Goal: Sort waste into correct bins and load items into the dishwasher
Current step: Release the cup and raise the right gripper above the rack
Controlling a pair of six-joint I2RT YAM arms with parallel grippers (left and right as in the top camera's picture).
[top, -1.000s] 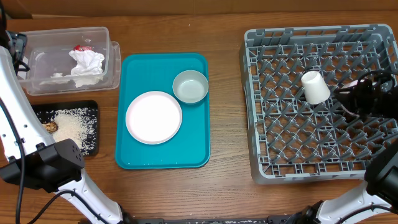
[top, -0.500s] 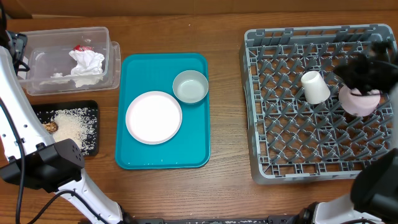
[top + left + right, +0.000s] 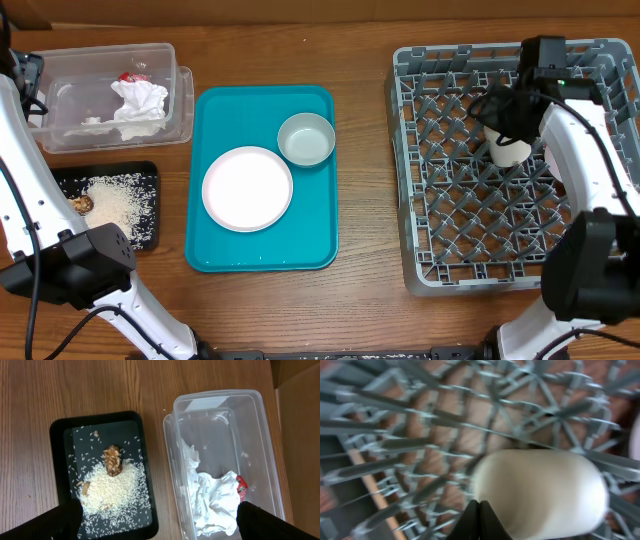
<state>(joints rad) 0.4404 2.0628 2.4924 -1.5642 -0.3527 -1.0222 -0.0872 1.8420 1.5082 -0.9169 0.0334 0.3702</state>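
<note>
From my station, the big square grey plastic dish rack (image 3: pixel 470 278) fills the right side of the table. The small white cup (image 3: pixel 510 152) lies among its pegs near the back. The right gripper (image 3: pixel 479 510) hangs over the cup with its fingers pressed together on nothing. Its wrist view is blurred, so I cannot tell whether the tips touch the cup.

Mid-table sits the teal tray (image 3: pixel 230 115). It carries the large round white plate (image 3: pixel 247 188) and, just beside it, the smaller white dish (image 3: pixel 306 138).

At far left, the clear rectangular plastic tub (image 3: pixel 183 100) holds the crumpled white paper napkin (image 3: pixel 138 105) and the shiny red crinkled wrapper (image 3: pixel 132 76). The left gripper (image 3: pixel 160 522) hovers above, fingers spread wide and empty.

In front of the tub, the shallow black rectangular tray (image 3: pixel 145 235) holds the loose white rice grains (image 3: pixel 115 205) and the small brown food chunk (image 3: pixel 82 203).
</note>
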